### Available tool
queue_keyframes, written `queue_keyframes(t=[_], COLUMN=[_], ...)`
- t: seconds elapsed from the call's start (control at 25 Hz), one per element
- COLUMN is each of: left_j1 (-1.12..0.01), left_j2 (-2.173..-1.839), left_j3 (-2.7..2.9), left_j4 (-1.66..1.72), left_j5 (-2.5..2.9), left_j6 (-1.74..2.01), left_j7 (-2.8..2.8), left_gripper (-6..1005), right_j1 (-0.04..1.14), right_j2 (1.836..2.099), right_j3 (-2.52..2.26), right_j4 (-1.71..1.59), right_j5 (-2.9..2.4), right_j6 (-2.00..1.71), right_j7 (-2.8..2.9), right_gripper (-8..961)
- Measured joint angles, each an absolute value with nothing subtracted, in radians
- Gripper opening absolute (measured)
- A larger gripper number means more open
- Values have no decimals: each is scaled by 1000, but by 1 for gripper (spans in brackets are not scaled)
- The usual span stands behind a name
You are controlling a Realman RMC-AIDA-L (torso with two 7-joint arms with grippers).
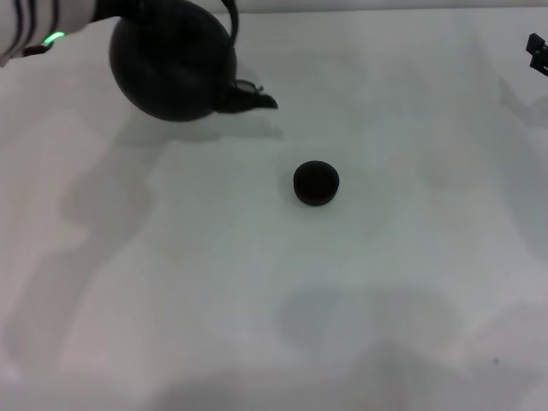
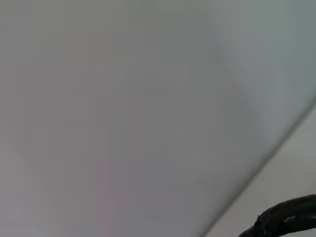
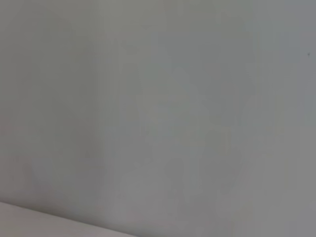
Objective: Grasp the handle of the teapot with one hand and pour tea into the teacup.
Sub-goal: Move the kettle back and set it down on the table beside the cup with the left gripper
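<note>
A: Fingers – we can't tell on either side. L arm (image 1: 38,30) only shows as a white sleeve w/ a green light at the far-left corner of the head view, its gripper is out of sight there.

B: Agreed. R gripper (image 1: 538,53) is just a dark bit at the far-right edge, well apart from everything; can't tell if it's wide or narrow.

A: Teapot (image 1: 174,62) – big round matte black, far left, right next to the L arm. Spout points toward the centre, tipped slightly down. We read its shadow on the table (image 1: 257,300) as offset from the body, so looks lifted, not sure.

B: Handle (image 1: 231,19) – only a thin arc seen beside the pot top in head view; L wrist view shows a rough dark wrapped piece at its corner.

A: Teacup (image 1: 316,183) – small black, upright on the table near centre, clear of the spout, nearer us and to the R of it.

B: R wrist view is only plain grey surface.
</note>
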State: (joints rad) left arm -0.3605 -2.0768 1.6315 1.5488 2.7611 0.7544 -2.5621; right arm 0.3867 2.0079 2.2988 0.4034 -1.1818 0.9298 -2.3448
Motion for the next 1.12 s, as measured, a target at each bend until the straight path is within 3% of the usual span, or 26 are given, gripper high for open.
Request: queue_keyframes(t=[1.12], left_j1=[-170], left_j2=[-2074], left_j3=[1086], left_j4=[1081], left_j5=[1448], left_j6=[931], left_j7=[-1442], left_gripper=[101], right_j1=[391], right_j2=[2007], right_j3=[2258], right_j4=[403], right_j5=[-1183], right_j6=[921], right_j7=[-2338], right_gripper=[868])
